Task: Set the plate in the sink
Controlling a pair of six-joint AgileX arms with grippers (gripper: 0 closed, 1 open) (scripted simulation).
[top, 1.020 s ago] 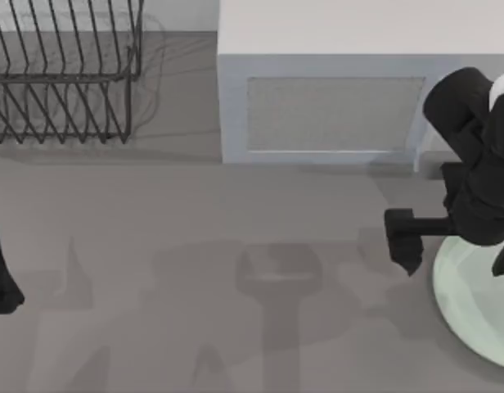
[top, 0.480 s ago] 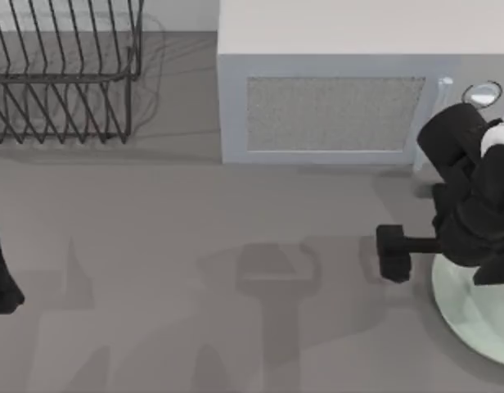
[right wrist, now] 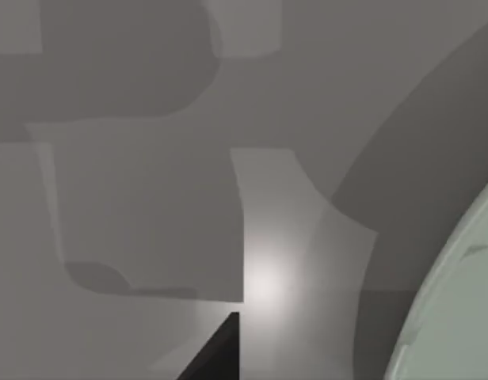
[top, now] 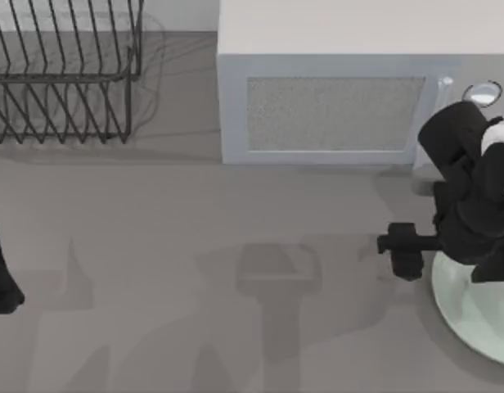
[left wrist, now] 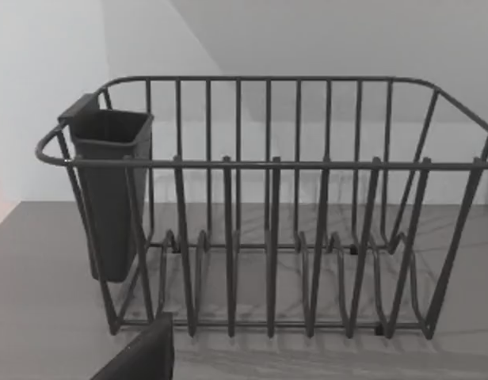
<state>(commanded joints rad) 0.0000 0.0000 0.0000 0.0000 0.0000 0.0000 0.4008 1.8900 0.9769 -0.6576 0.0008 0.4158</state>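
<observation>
The pale mint-green plate (top: 481, 315) lies flat on the grey counter at the right edge, partly cut off by the picture. My right arm reaches over its back rim. My right gripper (top: 405, 260) straddles the plate's left rim, one finger above bare counter and the other over the plate. In the right wrist view the plate's rim (right wrist: 458, 317) curves along one side. A dark fingertip (right wrist: 216, 355) shows over the counter. The sink is out of view. My left arm (top: 0, 282) stays parked at the table's left edge.
A white microwave (top: 334, 98) stands at the back, centre to right, close behind my right arm. A dark wire dish rack (top: 64, 82) sits at the back left. The left wrist view faces that rack (left wrist: 268, 237) and its dark cutlery cup (left wrist: 109, 190).
My right arm has dropped toward the plate, uncovering the microwave's knob. Its gripper shifted down and slightly left, then back right, and turned. The left arm is still.
</observation>
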